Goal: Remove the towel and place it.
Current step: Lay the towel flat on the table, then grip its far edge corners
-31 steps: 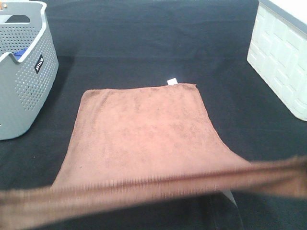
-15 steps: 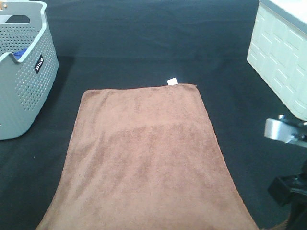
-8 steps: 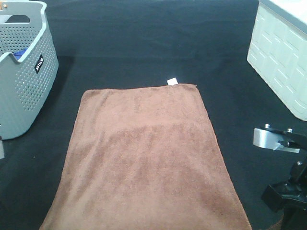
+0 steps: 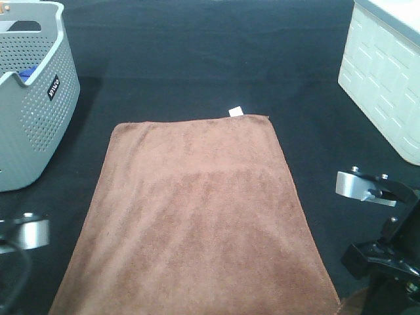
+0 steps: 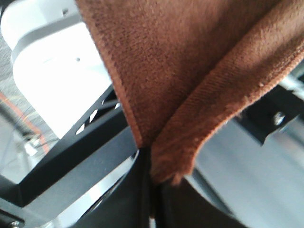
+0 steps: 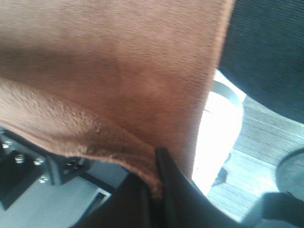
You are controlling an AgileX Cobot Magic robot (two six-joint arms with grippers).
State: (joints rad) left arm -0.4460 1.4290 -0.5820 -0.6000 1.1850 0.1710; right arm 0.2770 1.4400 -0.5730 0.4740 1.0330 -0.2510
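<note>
exterior high | 1 brown towel [image 4: 197, 210], 1 grey basket [image 4: 36, 111] | left hand [image 5: 151, 173], right hand [image 6: 156, 183] each clamped on a towel corner

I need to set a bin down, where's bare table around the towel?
Bare table lies beyond the towel, past its tag, between the grey basket and the white box. Crowded: the near corners, where the left arm and right arm stand.
</note>
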